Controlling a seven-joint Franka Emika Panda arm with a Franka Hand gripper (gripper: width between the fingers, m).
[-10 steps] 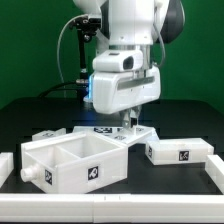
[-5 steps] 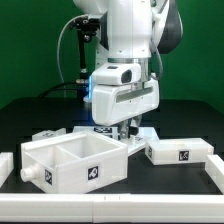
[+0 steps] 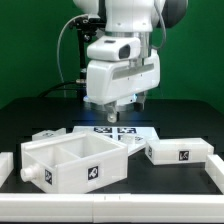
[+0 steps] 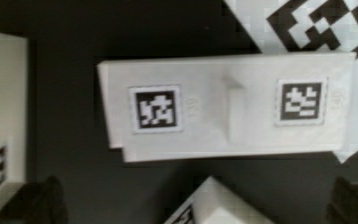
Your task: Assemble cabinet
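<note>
The gripper (image 3: 112, 113) has risen, fingers apart and empty, leaving the white panel (image 4: 220, 110) directly beneath, apparently released.

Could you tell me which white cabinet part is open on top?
The big box at the exterior view's left, hollow with a divider; the smaller panel at its right is closed.

Arm (image 3: 124, 68) raised since a second ago, gripper (image 3: 114, 111) lifted from table level behind the cabinet box (image 3: 75, 160) to a little above it, marker board (image 3: 112, 131) newly uncovered beneath the gripper, formerly screened by the wrist housing.
</note>
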